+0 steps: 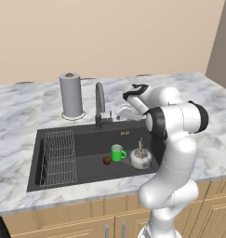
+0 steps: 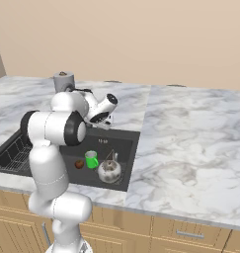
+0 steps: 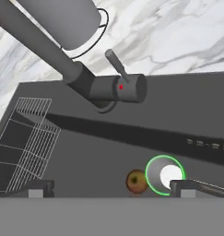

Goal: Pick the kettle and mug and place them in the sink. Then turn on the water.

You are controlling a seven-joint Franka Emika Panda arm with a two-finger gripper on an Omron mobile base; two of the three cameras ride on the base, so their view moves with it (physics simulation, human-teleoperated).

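Observation:
The silvery kettle [image 1: 141, 159] [image 2: 109, 171] stands upright in the dark sink [image 1: 86, 135] [image 2: 125, 148], at its right end. Just left of it stands the green mug [image 1: 117, 152] [image 2: 91, 159] [image 3: 164, 175], upright, its pale inside showing. My gripper [image 1: 122, 112] [image 2: 99, 121] [image 3: 111, 188] hovers open and empty over the sink's back rim, right of the faucet [image 1: 100, 105] [image 3: 114, 87]. In the hand view the faucet's lever [image 3: 116, 62] sticks up ahead of the fingertips [image 3: 40, 186]. The water is out of view.
A small brown round object [image 1: 107, 160] [image 2: 79, 164] [image 3: 136, 181] lies beside the mug. A wire rack [image 1: 58, 157] [image 3: 26, 143] fills the sink's left part. A paper-towel roll [image 1: 70, 95] [image 2: 63, 81] stands behind the sink on the marble counter [image 1: 21, 107].

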